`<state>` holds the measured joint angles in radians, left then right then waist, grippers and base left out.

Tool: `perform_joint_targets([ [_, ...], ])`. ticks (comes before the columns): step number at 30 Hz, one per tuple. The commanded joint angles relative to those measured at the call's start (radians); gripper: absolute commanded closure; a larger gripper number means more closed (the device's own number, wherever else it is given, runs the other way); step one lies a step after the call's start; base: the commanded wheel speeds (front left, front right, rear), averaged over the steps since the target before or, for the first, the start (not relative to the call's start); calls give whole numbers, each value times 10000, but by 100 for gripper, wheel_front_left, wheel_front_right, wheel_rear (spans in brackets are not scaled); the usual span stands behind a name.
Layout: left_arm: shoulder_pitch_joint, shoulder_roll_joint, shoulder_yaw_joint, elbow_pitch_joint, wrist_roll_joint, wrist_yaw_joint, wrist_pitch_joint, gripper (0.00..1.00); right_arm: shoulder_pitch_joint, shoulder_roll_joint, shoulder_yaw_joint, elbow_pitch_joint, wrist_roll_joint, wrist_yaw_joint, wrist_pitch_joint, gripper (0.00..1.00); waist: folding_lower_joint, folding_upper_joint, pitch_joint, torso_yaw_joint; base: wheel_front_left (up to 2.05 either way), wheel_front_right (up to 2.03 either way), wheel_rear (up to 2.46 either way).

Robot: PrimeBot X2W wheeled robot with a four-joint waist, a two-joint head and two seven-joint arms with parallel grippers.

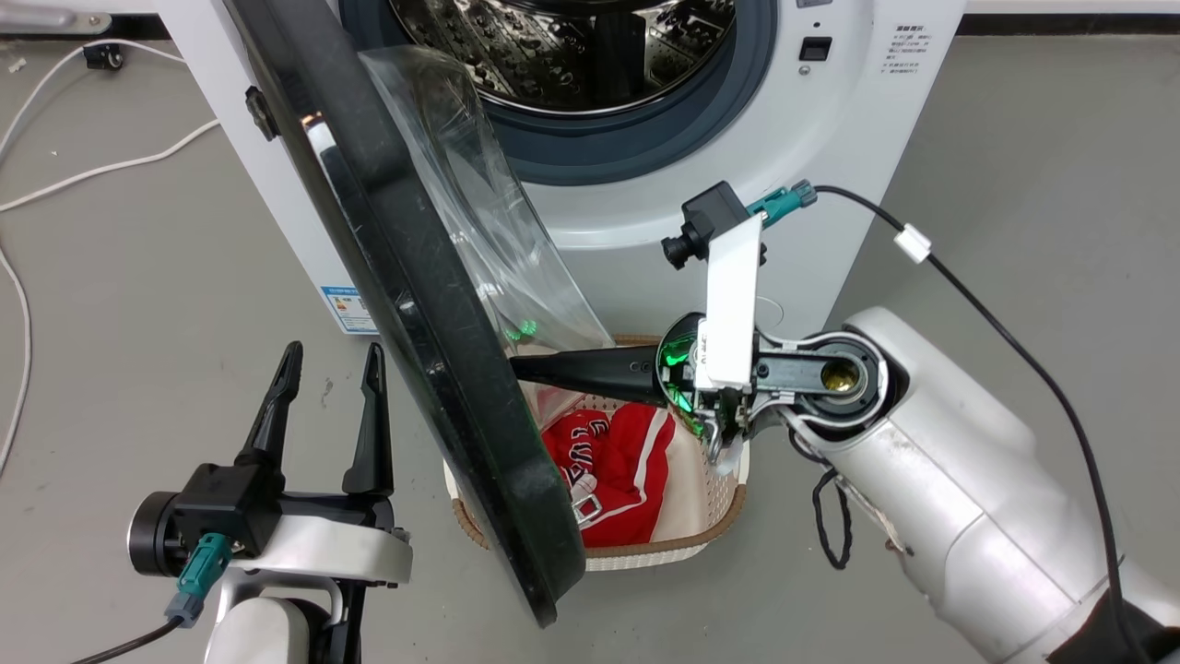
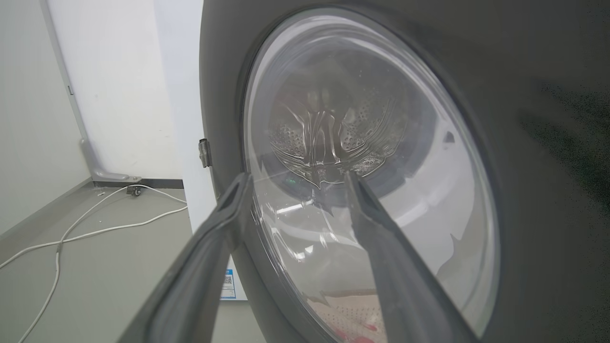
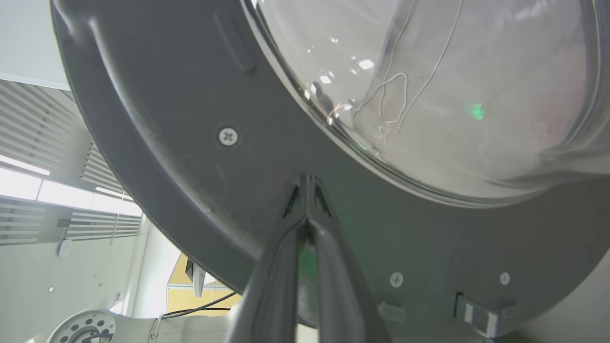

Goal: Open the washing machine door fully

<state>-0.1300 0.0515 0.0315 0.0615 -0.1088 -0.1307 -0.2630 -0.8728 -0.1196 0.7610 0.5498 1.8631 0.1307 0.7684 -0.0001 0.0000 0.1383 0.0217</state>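
The washing machine door (image 1: 415,304) stands partly open and shows edge-on in the head view, its clear glass bowl (image 1: 479,212) bulging to the right. My right gripper (image 1: 521,369) is shut, fingers pointing left, with the tips against the door's inner frame (image 3: 190,143) just below the glass. In the right wrist view the two fingertips (image 3: 307,183) meet on the dark frame. My left gripper (image 1: 332,369) stands open at the lower left, on the door's outer side and apart from it. The left wrist view looks between its fingers (image 2: 214,238) at the door's outer glass (image 2: 381,143).
A woven laundry basket (image 1: 664,544) holding a red garment (image 1: 618,461) sits on the floor under the door's lower edge. The steel drum (image 1: 572,46) with its grey-blue ring is open behind. White cables (image 1: 101,171) trail over the grey floor at the left.
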Motion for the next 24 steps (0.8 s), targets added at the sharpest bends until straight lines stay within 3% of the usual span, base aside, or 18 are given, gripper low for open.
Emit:
perform_joint_targets([
  [1, 93, -15, -30, 22, 19, 1, -23, 0, 291, 133, 29, -130, -17, 0, -188, 100, 1, 0, -53, -8, 0, 0, 0],
  [5, 228, -15, -38, 37, -4, 4, -23, 0, 705, 106, -304, -440, 105, 0, -843, 100, 1, 0, -188, -67, 0, 0, 0],
  [16, 589, -14, 102, 53, 59, 52, -23, 0, 3011, -753, -2564, -2400, -244, 0, -4382, 100, 1, 0, -677, -374, 0, 0, 0],
  [19, 689, -12, 119, 44, 57, 78, -23, 0, 3897, -962, -3094, -3001, -473, 0, -5289, 51, 1, 0, -777, -428, 0, 0, 0],
  [20, 683, -12, 134, 42, 50, 91, -23, 0, 4180, -998, -3269, -3197, -528, 0, -5610, 0, 1, 0, -816, -452, 0, 0, 0],
  [24, 788, -13, 159, 91, 61, 69, -23, 0, 5159, -1195, -3795, -3694, -1131, 0, -6958, 0, 1, 0, -947, -482, 0, 0, 0],
])
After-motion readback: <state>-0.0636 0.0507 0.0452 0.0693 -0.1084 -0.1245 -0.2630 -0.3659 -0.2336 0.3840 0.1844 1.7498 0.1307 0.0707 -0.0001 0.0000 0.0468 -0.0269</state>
